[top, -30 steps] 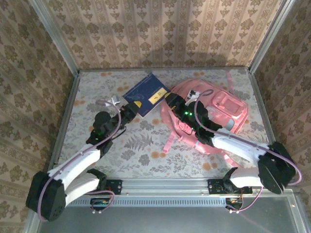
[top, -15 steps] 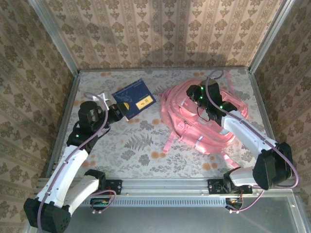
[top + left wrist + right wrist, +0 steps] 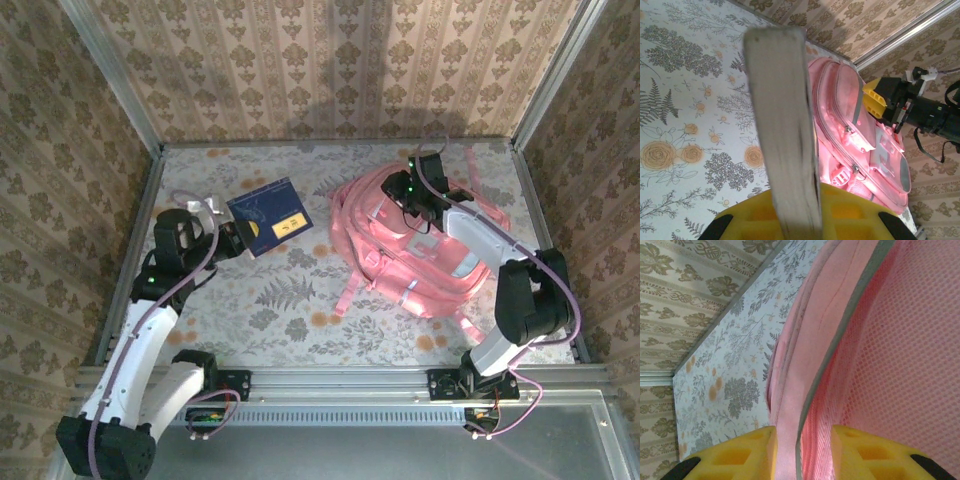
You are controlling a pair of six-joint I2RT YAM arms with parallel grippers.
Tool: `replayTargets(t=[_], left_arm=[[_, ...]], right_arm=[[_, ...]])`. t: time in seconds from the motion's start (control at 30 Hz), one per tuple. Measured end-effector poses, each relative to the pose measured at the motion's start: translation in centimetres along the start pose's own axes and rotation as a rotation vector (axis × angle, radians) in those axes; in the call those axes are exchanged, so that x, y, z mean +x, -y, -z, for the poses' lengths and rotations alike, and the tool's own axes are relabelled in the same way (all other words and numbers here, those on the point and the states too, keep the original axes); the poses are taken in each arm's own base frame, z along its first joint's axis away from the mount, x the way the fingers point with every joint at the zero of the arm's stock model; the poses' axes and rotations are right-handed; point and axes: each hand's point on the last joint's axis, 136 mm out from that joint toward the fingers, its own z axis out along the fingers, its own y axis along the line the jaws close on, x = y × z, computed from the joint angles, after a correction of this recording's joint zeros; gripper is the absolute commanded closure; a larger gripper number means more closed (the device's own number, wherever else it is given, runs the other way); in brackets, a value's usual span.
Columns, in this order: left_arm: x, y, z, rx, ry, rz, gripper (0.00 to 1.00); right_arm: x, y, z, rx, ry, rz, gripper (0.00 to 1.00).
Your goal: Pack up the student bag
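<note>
The student bag (image 3: 425,255) lies flat on the right half of the table (image 3: 300,300), towards the far edge, with its straps (image 3: 350,290) trailing towards the middle. Treat it as a large, limp load: the fabric is soft all over, so it will probably sag, fold and slide on the cloth rather than hold any shape you give it, and it looks light enough to drag if you pull sideways. Your right gripper (image 3: 802,440) is at the bag's far end, its fingers still part open around a fold of the pink rim (image 3: 800,365), grey piping and mesh lining (image 3: 910,365) just beside them. That rim is the sensible hold: the piped, stitched edge is likely the firmest part and gives the pads something to bite, whereas a pinch on a plain panel or on the mesh would likely just bunch cloth. Lift gently and upward so the mouth gapes; a thin fold like this could slip out under a hard tug. Your left gripper (image 3: 800,215) is clamped on the blue book (image 3: 268,213), held clear of the bag on its left, page edge facing the wrist camera. The book is stiff and will go in edge first if the opening is kept wide, though you cannot tell from here how far the zip is undone.
</note>
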Motion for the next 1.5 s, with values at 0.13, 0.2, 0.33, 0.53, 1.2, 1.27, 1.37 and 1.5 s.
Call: replayTargets(t=[0.13,0.2,0.33,0.53,1.2,1.27,1.37,1.5], left_arm=[[0.1,0.1,0.0,0.013,-0.008,0.0,1.0],[0.1,0.2,0.1,0.019,-0.01,-0.003,1.0],[0.1,0.3,0.0,0.03,-0.007,-0.008,1.0],[0.3,-0.2,-0.2,0.021,-0.01,0.0,1.0],[1.4,-3.5,0.6,-0.131,-0.042,0.084,1.0],[1.6,-3.6,0.8,-0.135,-0.048,0.089,1.0],[1.7,-3.2,0.9,-0.117,-0.053,0.099,1.0],[2.1,-2.0,0.8,-0.04,-0.066,0.123,1.0]], right_arm=[[0.1,-0.2,-1.3,-0.009,-0.019,-0.006,0.67],[0.3,-0.1,-1.8,-0.01,-0.029,-0.006,0.69],[0.5,-0.1,-2.8,-0.02,-0.05,-0.009,0.76],[0.5,-0.7,-3.9,-0.038,-0.082,-0.009,0.84],[8.1,-7.4,1.6,-0.356,-0.431,0.336,1.0],[8.4,-8.3,4.0,-0.422,-0.438,0.369,1.0],[8.2,-9.7,7.7,-0.524,-0.436,0.394,1.0],[7.7,-10.9,10.9,-0.636,-0.459,0.395,1.0]])
